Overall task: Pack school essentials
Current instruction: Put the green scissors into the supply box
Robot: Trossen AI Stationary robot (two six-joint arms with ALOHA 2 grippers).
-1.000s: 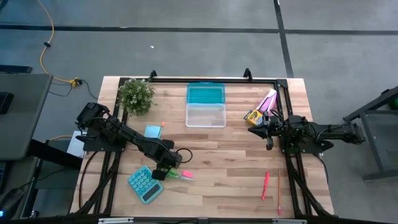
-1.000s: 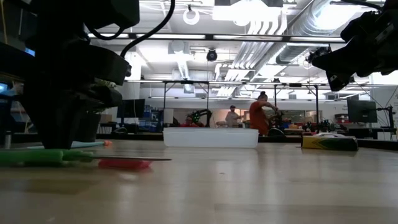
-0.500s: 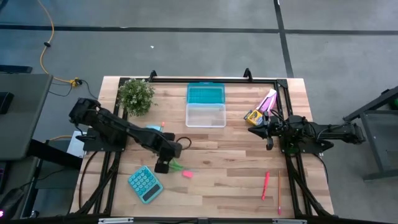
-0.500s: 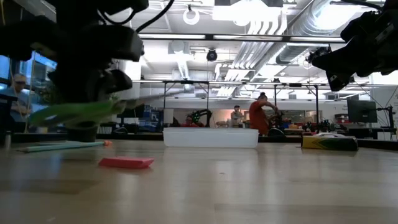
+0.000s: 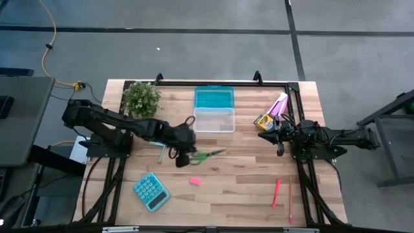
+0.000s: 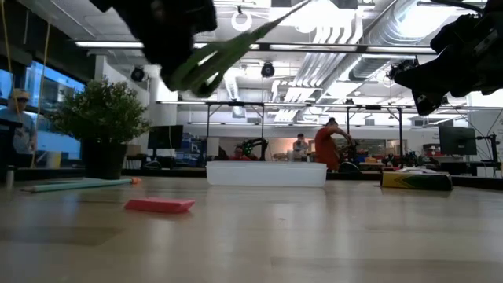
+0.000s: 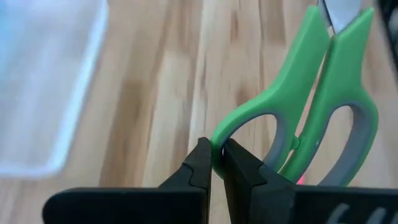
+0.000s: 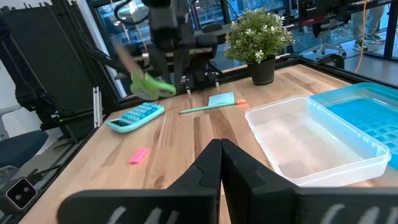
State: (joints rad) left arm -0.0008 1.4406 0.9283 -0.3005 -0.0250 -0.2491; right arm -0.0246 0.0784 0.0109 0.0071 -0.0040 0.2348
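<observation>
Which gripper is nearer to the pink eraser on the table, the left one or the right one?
The left. The left gripper holds the green-handled scissors high above the table, not far from the pink eraser; the right gripper waits by the table's right edge.

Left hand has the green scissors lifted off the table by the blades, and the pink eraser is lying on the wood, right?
Not quite: the left hand pinches the green scissors by a handle loop, not the blades, as the left wrist view shows. They are lifted, and the pink eraser does lie on the wood.
</observation>
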